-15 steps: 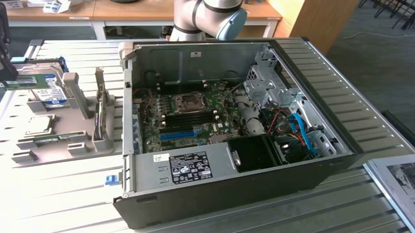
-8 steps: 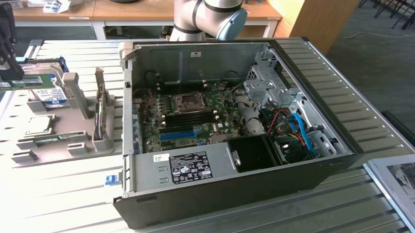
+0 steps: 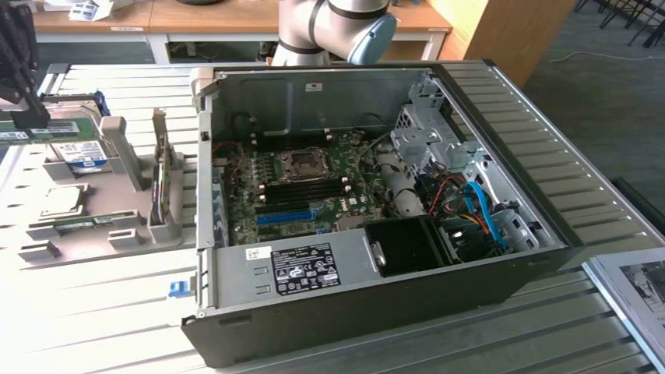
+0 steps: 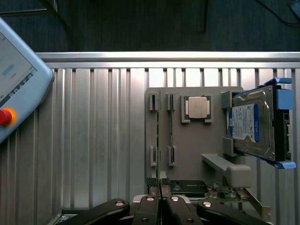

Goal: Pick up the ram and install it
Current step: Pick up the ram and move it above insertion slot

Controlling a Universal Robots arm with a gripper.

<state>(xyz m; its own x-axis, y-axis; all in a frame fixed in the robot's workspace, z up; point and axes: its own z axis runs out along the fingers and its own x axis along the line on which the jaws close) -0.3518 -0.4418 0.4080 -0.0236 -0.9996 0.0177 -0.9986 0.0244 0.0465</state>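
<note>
At the exterior view's far left, my gripper (image 3: 23, 109) hangs above the grey parts holder (image 3: 62, 253), shut on the ram (image 3: 50, 131). The ram is a narrow green stick with a white sticker, held level and clear of the holder. In the wrist view the ram (image 4: 159, 140) shows edge-on as a thin line running out from my gripper (image 4: 160, 200), whose fingers (image 4: 146, 206) are pressed on both of its faces. The open computer case (image 3: 540, 257) lies on its side to the exterior view's right. Its motherboard (image 3: 311, 195) is exposed, with dark memory slots (image 3: 301, 184) beside the processor socket (image 3: 304, 161).
On the holder (image 4: 187, 145) sit a square silver processor (image 4: 197, 108), a hard drive (image 4: 253, 124) with a blue-white label, another thin stick (image 4: 170, 126) in a slot and a green card (image 4: 225, 193). A teach pendant (image 4: 14, 79) lies on the slatted table. Cables and drive cages crowd the case's right side.
</note>
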